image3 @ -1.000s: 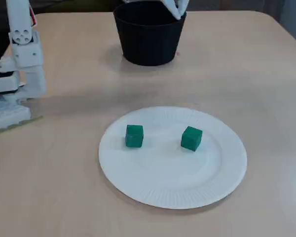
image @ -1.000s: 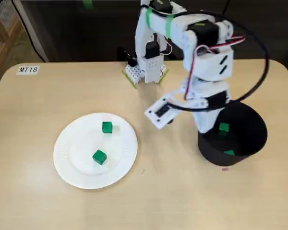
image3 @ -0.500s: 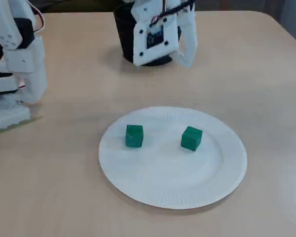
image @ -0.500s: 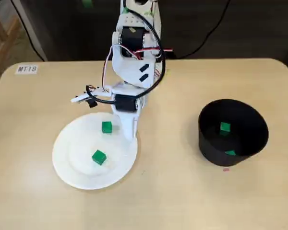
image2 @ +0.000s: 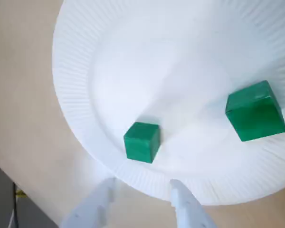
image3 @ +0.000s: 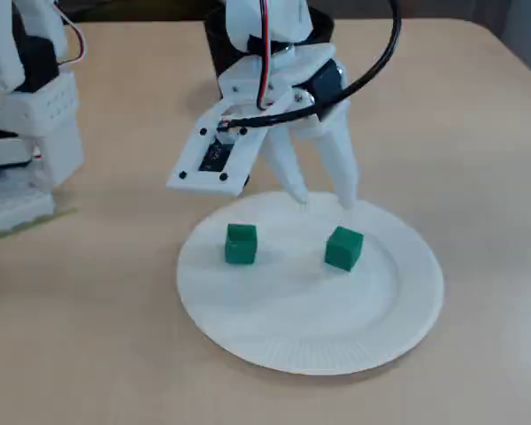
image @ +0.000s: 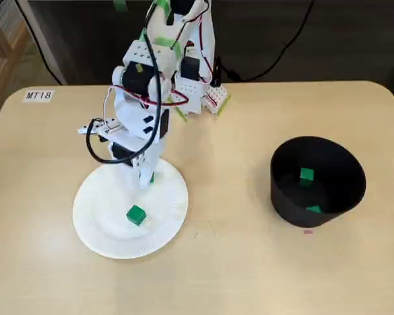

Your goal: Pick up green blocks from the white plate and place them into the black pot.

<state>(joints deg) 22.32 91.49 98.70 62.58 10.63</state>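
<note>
Hovering over the rim of the white paper plate (image3: 319, 323), the gripper (image3: 324, 203) has its two white fingers spread apart with nothing between them. Straight ahead of the tips in the wrist view lies the nearer green block (image2: 142, 141). The second green block (image2: 255, 117) lies beyond it and off to the right in that view.

Well off to the gripper's side, the black pot (image: 284, 203) already holds two green blocks (image: 306, 174), so the job looks about half done, with both plate blocks left to lift and carry.

The blocks are small, crisp-edged cubes with a dull, even finish. The plate is thin, with a fluted rim and a smooth centre. The pot is round, matte and slightly tapered. The table (image: 249, 269) is a pale, smooth, wood-toned top.
</note>
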